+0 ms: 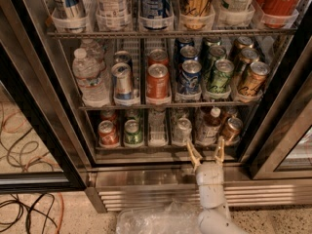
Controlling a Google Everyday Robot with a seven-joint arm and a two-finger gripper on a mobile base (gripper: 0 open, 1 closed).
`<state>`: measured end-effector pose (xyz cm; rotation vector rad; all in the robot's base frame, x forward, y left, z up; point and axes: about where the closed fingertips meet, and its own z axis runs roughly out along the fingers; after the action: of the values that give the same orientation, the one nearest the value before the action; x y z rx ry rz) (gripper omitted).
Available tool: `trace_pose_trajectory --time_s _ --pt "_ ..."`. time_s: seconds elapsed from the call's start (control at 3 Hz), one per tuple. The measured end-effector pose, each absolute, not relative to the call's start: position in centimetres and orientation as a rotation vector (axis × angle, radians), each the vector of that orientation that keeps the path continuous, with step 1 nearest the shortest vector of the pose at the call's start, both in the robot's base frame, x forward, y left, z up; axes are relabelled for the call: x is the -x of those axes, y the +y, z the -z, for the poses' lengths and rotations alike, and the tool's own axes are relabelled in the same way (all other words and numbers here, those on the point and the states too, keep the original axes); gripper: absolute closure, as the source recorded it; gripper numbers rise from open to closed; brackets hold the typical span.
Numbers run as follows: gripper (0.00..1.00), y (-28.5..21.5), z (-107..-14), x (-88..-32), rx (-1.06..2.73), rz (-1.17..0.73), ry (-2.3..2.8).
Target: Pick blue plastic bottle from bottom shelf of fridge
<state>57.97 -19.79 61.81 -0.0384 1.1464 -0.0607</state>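
Bottom shelf [158, 133]: red can [108, 133], green can [131, 132], silver can [183, 129], blue plastic bottle [210, 126], bronze can [231, 128]; pincer [206, 154] spread at front.

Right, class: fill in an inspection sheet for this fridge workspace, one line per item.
Surface: bottom shelf, wire rack with lane dividers.
Job's things: blue plastic bottle upright, white-capped, right of centre in the fridge.
Clutter: red can, green can, silver can, bronze can sharing the shelf.
Grippers: gripper open, at the shelf's front edge, below the bottle.
Cables: cables loose on floor, left.
Surroundings: plastic bag on the floor by the arm.
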Motion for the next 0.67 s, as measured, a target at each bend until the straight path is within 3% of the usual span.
trace_pose_trajectory --time_s 0.33,0.67 --pt "0.28 -19.79 -61.81 -57.97 0.038 0.061 1.146" --pt "0.17 -19.8 -61.87 -58.04 0.039 0.062 1.145"
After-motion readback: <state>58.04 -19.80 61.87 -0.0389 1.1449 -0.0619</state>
